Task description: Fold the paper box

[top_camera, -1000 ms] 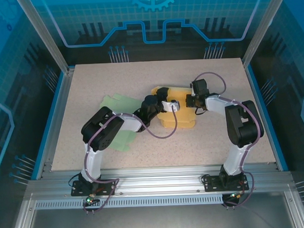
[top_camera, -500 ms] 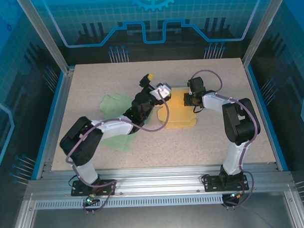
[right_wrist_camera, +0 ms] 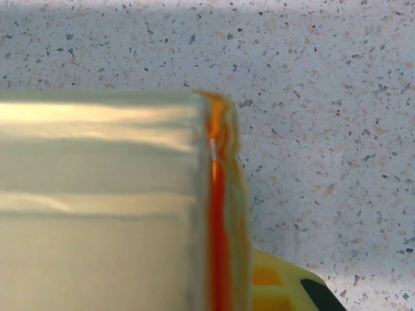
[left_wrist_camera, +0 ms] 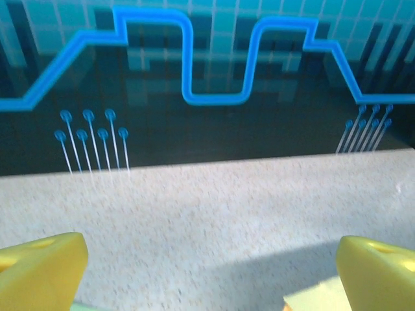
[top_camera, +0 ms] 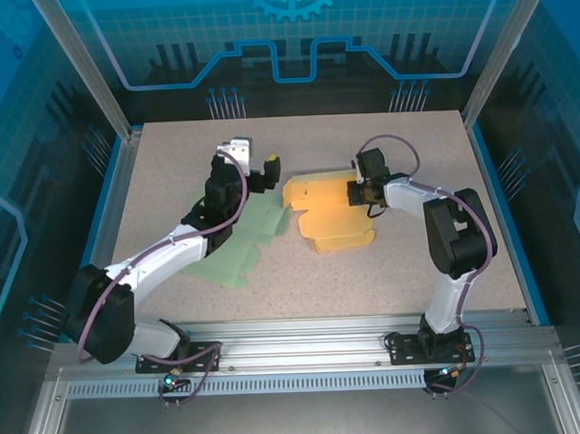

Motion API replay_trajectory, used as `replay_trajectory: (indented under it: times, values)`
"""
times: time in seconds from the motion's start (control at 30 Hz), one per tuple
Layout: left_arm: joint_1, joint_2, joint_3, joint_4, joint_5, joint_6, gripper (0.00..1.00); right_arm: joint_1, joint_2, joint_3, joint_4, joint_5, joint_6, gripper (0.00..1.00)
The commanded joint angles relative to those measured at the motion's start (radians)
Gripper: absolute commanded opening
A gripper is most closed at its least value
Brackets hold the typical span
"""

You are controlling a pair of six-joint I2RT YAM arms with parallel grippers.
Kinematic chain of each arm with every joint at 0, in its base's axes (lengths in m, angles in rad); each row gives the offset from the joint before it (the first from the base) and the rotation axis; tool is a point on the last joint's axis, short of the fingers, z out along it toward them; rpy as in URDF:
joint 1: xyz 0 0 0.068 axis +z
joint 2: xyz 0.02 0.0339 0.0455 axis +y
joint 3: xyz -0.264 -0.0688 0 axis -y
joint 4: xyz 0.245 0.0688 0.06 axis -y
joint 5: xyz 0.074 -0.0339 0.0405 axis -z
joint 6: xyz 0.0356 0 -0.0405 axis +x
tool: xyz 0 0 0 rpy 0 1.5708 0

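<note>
Paper box (top_camera: 328, 216) is lying flat near the middle of the bench (top_camera: 416, 270). It's way more exposed than a second ago, since the left gripper (top_camera: 255, 157) has swung off it toward the far left corner, fingers spread wide with nothing between them. That arm's stretched out high over the green sheet (top_camera: 236, 249). Right gripper (top_camera: 360, 189) hasn't budged and is pinched tight on the box's right edge, elbow bent up. Its wrist view is a blurry close-up, hard to read.
</note>
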Motion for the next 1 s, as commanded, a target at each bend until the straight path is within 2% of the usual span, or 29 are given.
replay_trajectory:
  times: [0.0, 0.2, 0.27, 0.6, 0.87, 0.97]
  values:
    - [-0.004, 0.017, -0.002, -0.087, 0.037, -0.102, 0.99, 0.011, -0.003, -0.007, -0.012, -0.004, -0.010, 0.00]
    - [-0.002, 0.074, -0.020, -0.066, 0.055, -0.123, 0.99, 0.028, 0.029, 0.027, -0.038, 0.038, -0.013, 0.00]
    - [0.001, 0.109, -0.009, -0.045, 0.093, -0.127, 0.99, 0.042, 0.030, 0.027, -0.035, 0.065, -0.019, 0.00]
    - [0.036, 0.314, 0.158, -0.091, 0.259, -0.308, 0.99, 0.059, 0.012, 0.002, -0.016, 0.131, -0.007, 0.00]
    - [0.035, 0.458, 0.293, -0.132, 0.312, -0.313, 0.99, 0.055, -0.030, -0.038, -0.006, 0.260, 0.070, 0.00]
    - [0.033, 0.504, 0.344, -0.159, 0.322, -0.320, 0.96, 0.056, -0.035, -0.046, 0.000, 0.273, 0.075, 0.00]
